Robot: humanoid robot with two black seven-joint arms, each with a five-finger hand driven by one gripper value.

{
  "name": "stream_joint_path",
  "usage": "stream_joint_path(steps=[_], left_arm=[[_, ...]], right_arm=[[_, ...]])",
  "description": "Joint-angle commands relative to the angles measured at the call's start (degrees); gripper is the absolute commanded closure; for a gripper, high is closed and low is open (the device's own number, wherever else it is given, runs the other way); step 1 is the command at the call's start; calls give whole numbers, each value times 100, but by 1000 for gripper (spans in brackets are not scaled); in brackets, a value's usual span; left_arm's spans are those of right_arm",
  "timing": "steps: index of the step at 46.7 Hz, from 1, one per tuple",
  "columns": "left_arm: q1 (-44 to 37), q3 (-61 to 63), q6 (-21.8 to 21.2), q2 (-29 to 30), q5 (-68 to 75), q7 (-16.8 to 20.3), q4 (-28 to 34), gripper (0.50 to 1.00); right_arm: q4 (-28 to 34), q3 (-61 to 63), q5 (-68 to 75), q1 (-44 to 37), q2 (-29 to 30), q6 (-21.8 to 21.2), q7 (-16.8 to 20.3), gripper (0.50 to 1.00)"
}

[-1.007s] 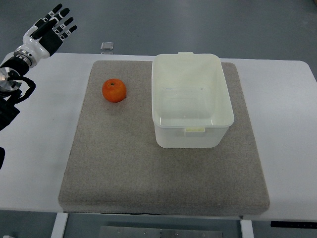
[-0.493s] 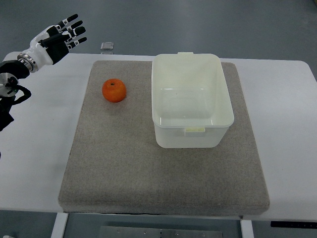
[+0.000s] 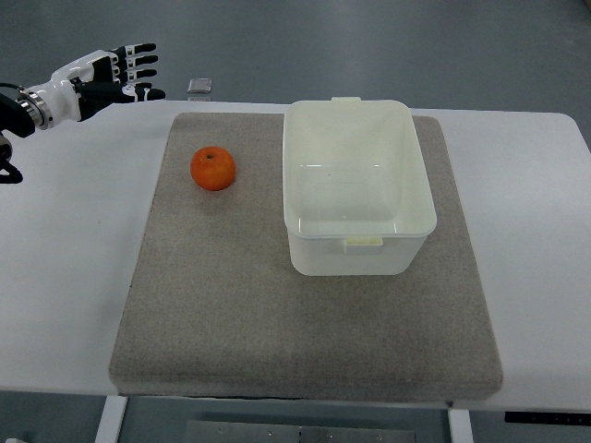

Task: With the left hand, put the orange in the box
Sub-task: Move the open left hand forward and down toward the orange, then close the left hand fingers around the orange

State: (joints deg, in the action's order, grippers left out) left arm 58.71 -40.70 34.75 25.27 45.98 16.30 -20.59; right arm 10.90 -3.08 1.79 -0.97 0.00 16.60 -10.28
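Top view, left hand (image 3: 103, 76) outstretched, fingers spread

We've got a translucent glossy plastic box (image 3: 358, 185), a dimpled waxy-looking orange (image 3: 213, 168), a rough felt-like grey mat (image 3: 231, 305), and a smooth matt white table (image 3: 65, 249).

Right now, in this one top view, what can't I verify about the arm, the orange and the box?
- Left arm: cut off by the picture's left edge behind the robot hand, so its pose is unknown.
- Right arm: not in view at all.
- Orange: its underside on the mat is hidden.
- Box: its outer far wall is hidden by its own rim.
- Small grey object beyond the table's far edge: too small to identify.
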Motion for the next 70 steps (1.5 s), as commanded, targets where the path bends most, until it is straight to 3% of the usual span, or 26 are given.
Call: stream_joint_path(steps=[1,22,32,45,70], left_arm=[[0,0,-3,179,577,119,-313,508],[-44,0,-38,742,2248,128,-1737,508],[35,263,-178,672,2670,128,-1755,508],[141,1099,-1242,470,3320,128,-2097,508],[159,1486,-1295,13,4674,119,-2072,510]], right_arm=[[0,0,-3,0,0,1,0,574],[0,0,6,0,0,1,0,574],[0,0,-3,0,0,1,0,574],[0,0,-3,0,0,1,0,574],[0,0,-3,0,0,1,0,574]])
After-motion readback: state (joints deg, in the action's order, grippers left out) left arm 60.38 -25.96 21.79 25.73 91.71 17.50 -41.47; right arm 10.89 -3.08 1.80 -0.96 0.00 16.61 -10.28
